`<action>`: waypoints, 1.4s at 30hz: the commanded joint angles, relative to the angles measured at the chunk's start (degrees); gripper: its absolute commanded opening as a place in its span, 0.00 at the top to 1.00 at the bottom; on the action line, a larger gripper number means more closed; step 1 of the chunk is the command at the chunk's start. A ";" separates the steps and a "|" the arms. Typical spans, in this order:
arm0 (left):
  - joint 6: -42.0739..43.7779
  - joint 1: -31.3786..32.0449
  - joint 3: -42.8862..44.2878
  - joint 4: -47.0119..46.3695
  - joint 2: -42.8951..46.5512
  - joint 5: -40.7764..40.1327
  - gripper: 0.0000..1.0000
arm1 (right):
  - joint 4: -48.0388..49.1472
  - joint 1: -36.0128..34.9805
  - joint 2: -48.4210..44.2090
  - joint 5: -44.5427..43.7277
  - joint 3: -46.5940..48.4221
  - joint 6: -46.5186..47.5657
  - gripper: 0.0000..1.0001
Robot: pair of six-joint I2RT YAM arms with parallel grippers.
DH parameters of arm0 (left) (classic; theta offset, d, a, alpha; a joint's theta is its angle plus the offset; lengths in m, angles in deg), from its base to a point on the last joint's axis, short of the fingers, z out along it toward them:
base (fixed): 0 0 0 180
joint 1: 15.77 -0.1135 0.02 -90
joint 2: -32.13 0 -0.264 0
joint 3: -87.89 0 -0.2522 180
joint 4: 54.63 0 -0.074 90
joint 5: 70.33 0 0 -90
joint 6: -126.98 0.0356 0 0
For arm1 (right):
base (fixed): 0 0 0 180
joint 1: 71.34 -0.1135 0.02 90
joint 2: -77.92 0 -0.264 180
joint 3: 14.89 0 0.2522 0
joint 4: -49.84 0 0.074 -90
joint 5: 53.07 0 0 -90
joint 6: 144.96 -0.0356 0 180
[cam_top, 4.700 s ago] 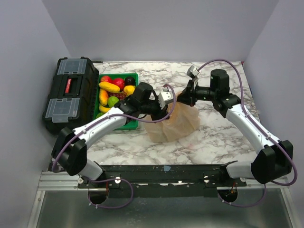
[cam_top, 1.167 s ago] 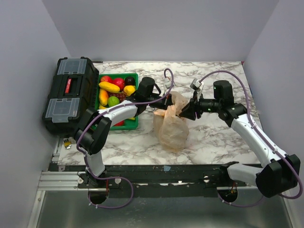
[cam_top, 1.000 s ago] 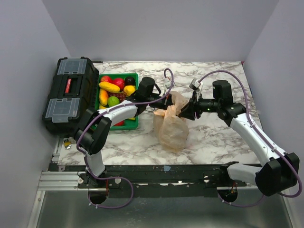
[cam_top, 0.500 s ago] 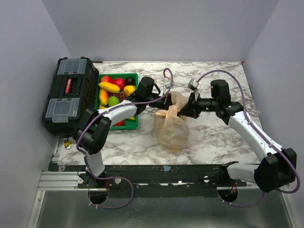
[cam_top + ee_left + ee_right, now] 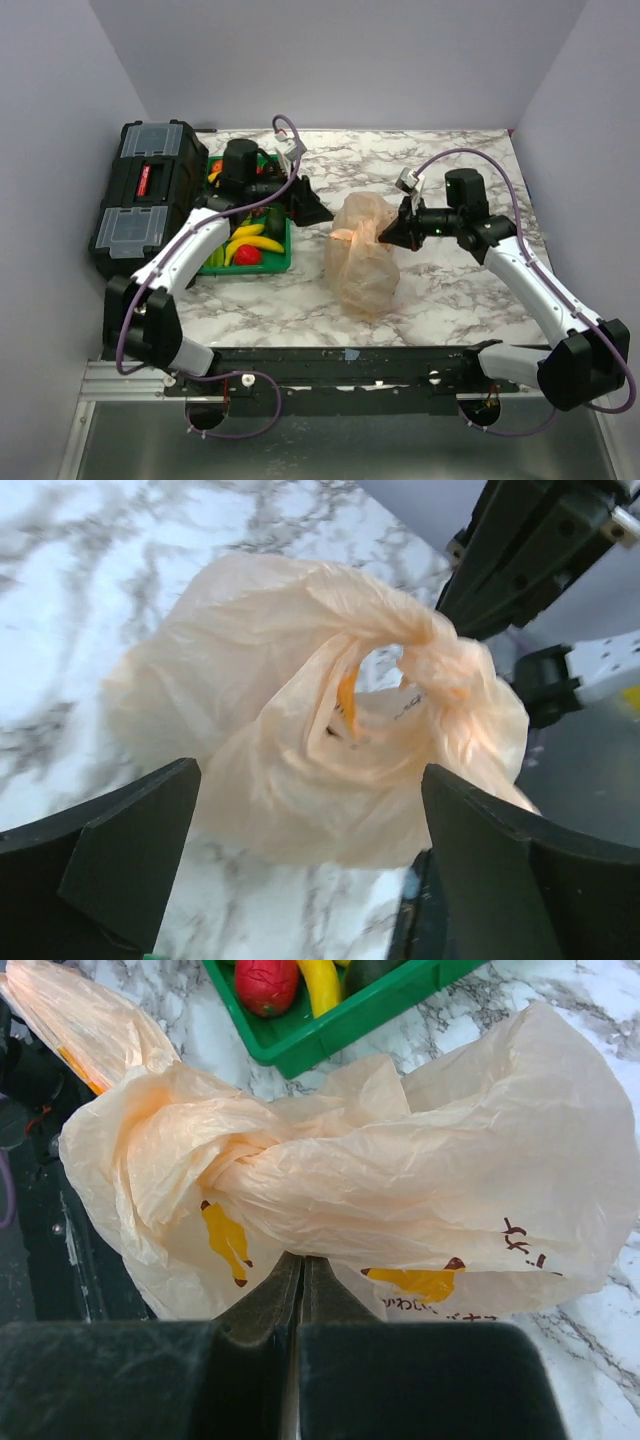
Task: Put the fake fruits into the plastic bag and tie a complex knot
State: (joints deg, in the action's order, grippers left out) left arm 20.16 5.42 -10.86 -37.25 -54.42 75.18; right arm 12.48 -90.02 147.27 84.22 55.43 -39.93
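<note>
the step in hand looks like tightening the knot (image 5: 238, 1175), a twist of plastic at the top of the plastic bag (image 5: 362, 262). the bag sits near the middle of the desk (image 5: 450, 290), to the right of the green tray (image 5: 272, 266). the right claw (image 5: 386, 236) is closed tight, its jaws meeting on a fold of the bag just under the twist. the left claw (image 5: 312, 208) hangs between tray and bag, jaws spread wide, holding nothing.

to do this well, i judge the left claw should take the free tail on its own side, close to the twist. then both claws should pull level and in opposite directions, slowly, since thin film tears or slips out of a pinch. what the bag holds cannot be read through the film.

counted: two arms, two claws, one bag, one twist, one tray, one black toolbox (image 5: 140, 200). of the fake fruits, the right wrist view shows three in the tray: one red fruit (image 5: 268, 980), one yellow fruit (image 5: 322, 982), one dark green fruit (image 5: 372, 970). in the top view the left arm hides part of the tray, so no full count can be given.
</note>
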 commanded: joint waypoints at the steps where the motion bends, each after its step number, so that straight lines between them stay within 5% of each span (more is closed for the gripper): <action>1: 28.56 -5.40 2.29 24.33 9.66 -0.82 0.02 | -3.13 -0.19 -0.10 -2.03 3.02 2.71 1.00; 4: 49.59 -5.88 6.77 40.04 13.32 -1.21 0.01 | -3.91 -0.22 -0.08 -2.20 3.52 3.18 0.99; 7: 56.82 -2.60 9.01 45.56 15.70 -5.79 0.02 | -4.64 -0.22 0.09 -2.26 3.81 2.87 0.99; 13: 59.51 10.56 9.66 42.42 16.54 -19.86 0.02 | -5.93 -0.20 0.31 -1.94 4.39 2.91 0.99; 18: 60.30 18.63 15.37 43.74 11.47 -27.73 0.26 | -7.03 -0.22 0.40 -2.54 5.48 3.36 0.99; 24: 59.45 23.38 19.84 42.76 5.97 -34.56 0.34 | -7.52 -0.30 0.27 -2.02 5.58 3.64 0.99; 29: 60.82 24.40 18.68 42.83 3.39 -37.13 0.55 | -8.24 -0.39 0.09 -3.03 6.18 4.44 0.99; 33: 60.19 23.28 14.72 40.61 5.31 -36.45 0.98 | -10.15 -0.31 -0.98 -7.10 6.07 5.90 0.99; 42: 53.66 12.79 2.22 34.06 9.39 -32.75 1.00 | -13.91 1.28 -5.97 -25.38 -3.10 24.15 1.00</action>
State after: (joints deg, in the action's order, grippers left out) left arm 76.45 22.56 -4.00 -0.72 -46.99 41.67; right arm 2.32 -89.95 143.20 70.19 57.35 -26.99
